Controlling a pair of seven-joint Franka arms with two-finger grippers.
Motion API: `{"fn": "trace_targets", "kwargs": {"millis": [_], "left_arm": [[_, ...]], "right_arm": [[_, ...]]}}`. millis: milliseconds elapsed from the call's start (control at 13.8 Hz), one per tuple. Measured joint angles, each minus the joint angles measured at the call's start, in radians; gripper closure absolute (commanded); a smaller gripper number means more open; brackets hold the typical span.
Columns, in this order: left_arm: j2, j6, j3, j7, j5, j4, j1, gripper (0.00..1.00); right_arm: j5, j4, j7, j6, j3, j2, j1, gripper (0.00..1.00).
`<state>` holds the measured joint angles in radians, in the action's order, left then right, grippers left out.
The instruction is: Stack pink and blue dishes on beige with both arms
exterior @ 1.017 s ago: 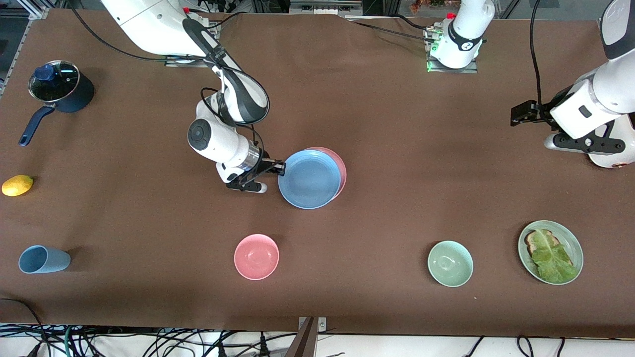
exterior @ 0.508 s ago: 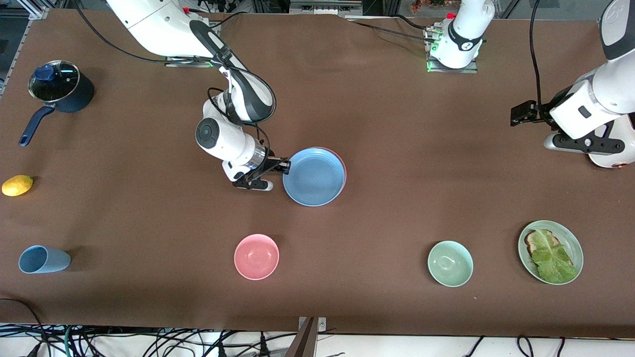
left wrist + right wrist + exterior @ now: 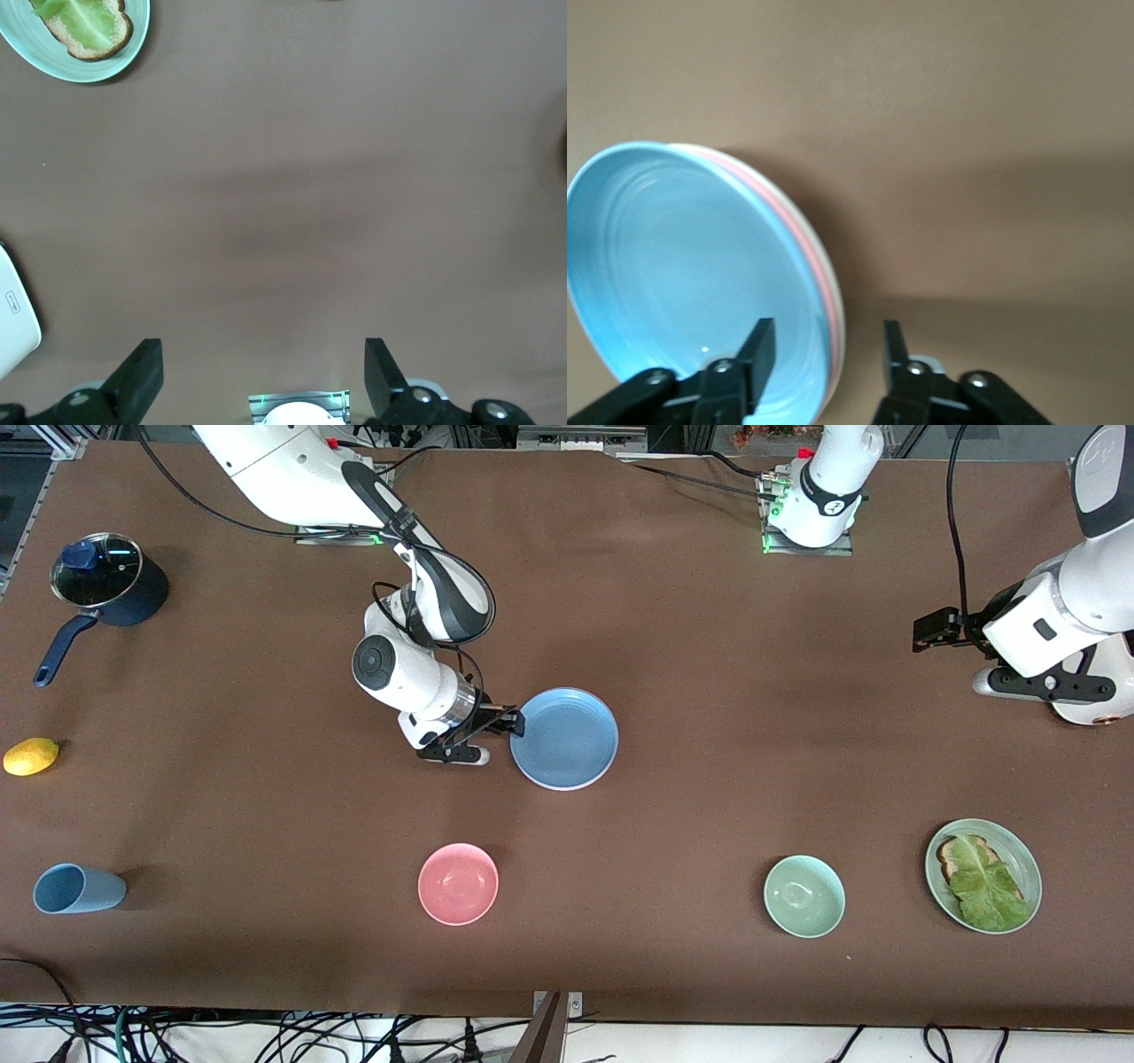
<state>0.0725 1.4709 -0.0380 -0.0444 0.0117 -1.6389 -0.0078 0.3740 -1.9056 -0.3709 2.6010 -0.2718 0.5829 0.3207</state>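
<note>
Blue plate (image 3: 567,737) atop pink plate (image 3: 799,232) and beige plate (image 3: 825,262), mid-table.
The right gripper (image 3: 517,723) straddles the stack's rim with fingers spread, unclamped; the left gripper (image 3: 263,372), spread wide, waits well apart from the stack.

Right gripper (image 3: 515,726) open; left gripper (image 3: 263,376) open.

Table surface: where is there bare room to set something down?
Bare cloth runs from the blue plate stack to the left gripper, which waits open, and between the pink bowl and green bowl. It is crowded where the right gripper, open, straddles the stack's rim.
</note>
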Motion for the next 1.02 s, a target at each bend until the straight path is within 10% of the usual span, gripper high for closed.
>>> {"fn": "trace_targets", "kwargs": {"millis": [508, 1017], "left_arm": [[0.0, 0.001, 0.0, 0.0, 0.0, 0.0, 0.002, 0.0], [0.0, 0.001, 0.0, 0.0, 0.0, 0.0, 0.002, 0.0]], "right_arm": [[-0.229, 0.066, 0.001, -0.362, 0.14, -0.183, 0.0, 0.0], [-0.267, 0.131, 0.058, -0.808, 0.34, -0.449, -0.002, 0.0]]}}
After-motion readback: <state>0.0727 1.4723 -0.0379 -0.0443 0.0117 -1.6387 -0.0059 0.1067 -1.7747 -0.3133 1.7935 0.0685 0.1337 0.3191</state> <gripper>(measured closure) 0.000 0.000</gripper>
